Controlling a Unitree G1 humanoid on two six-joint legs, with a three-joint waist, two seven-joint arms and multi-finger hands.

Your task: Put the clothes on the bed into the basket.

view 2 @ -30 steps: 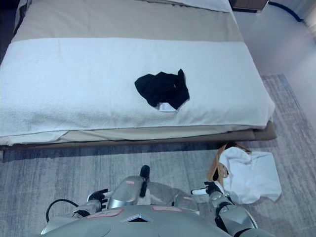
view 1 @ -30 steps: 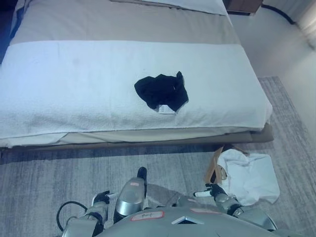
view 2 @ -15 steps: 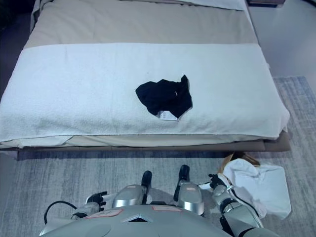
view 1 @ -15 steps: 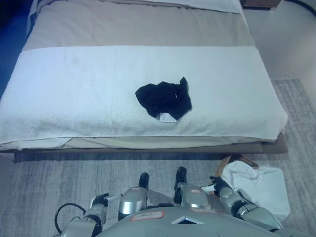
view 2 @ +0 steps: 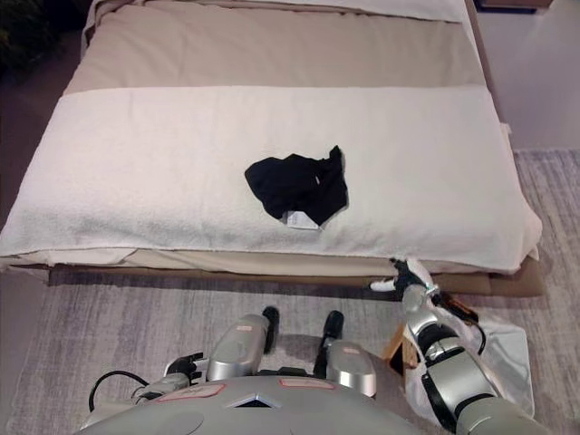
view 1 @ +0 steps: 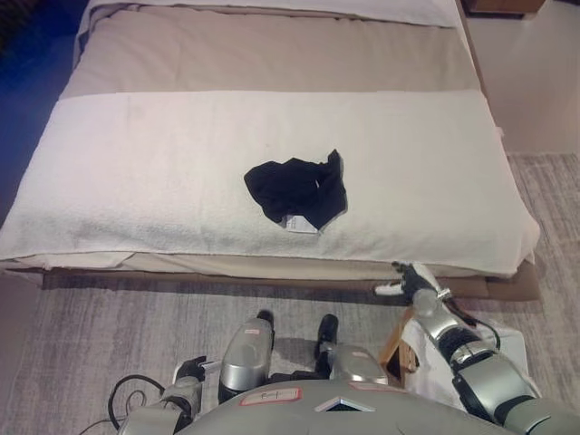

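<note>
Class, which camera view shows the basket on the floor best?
The right eye view: the basket, white-lined with a brown handle, shows more fully beside the right hand. In the left eye view the right arm covers most of it.

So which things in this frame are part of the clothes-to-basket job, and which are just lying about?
Part of the job:
- crumpled black garment on the white bed cover
- white-lined basket with brown handle on the floor by the bed's right corner
- right hand, raised near the bed edge

Just there:
- grey rug
- white pillow
</note>
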